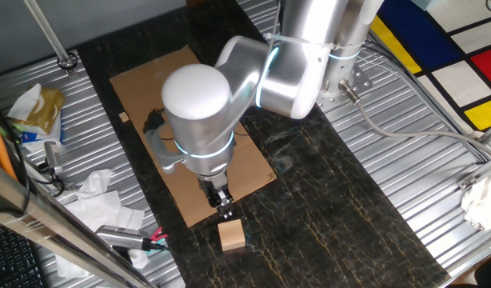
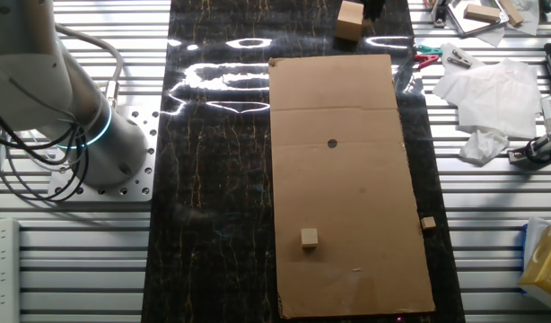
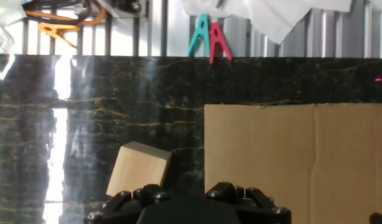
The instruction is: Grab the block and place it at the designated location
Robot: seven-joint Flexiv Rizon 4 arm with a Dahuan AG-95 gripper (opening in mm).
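Pincer [image 1: 226, 210] hangs well above the dark desk [image 1: 333, 216], over the block [image 1: 231, 234]; its fingers stand apart, though the arm's wrist covers most of it in one fixed view; the hand view shows both black fingers along the bottom edge. I count one block, pale tan, sitting on the bare desk just off the short edge of the cardboard sheet [image 1: 181, 96], not on it. In the hand view the block [image 3: 139, 169] lies left of the sheet [image 3: 297, 155], with one teal and one red clothespin beyond the desk's far edge. The other fixed view gives me what the rest do not: one black dot [image 2: 332, 143] on the sheet, well apart from the block [image 2: 349, 20] at the top edge. It also shows one smaller cube [image 2: 310, 237] on the cardboard and one tiny tan piece [image 2: 428, 222] right of the sheet.
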